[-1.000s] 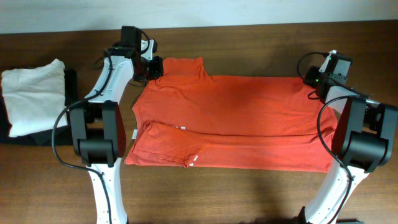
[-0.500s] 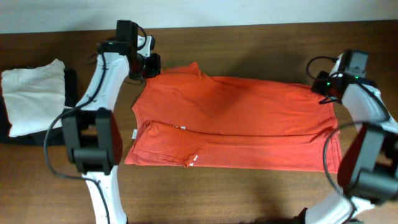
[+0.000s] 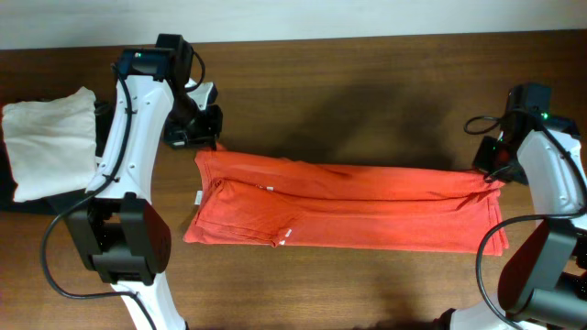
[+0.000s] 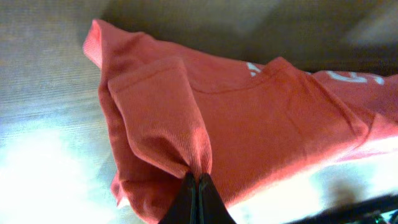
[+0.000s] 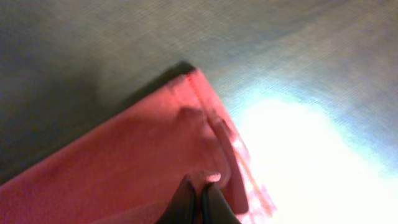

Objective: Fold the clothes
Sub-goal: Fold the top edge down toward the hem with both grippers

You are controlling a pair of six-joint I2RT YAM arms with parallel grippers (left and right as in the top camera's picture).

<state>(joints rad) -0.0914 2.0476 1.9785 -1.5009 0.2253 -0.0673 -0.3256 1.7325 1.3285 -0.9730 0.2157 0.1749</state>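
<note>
Both far corners of the shirt point(image 3: 344, 206) are being pinched. We are seeing the left claw point(image 4: 196, 190) clamped on a bunched fold near the collar and the right claw point(image 5: 199, 191) clamped on the hem corner. The shirt is lying as a long folded band across the middle of the surface point(image 3: 367, 82). A white garment point(image 3: 46, 142) is sitting far left, well apart.

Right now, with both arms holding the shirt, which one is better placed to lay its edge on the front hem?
Right. The right end effector pinches the shirt nearer the front hem; the left end effector holds its corner farther back.
</note>
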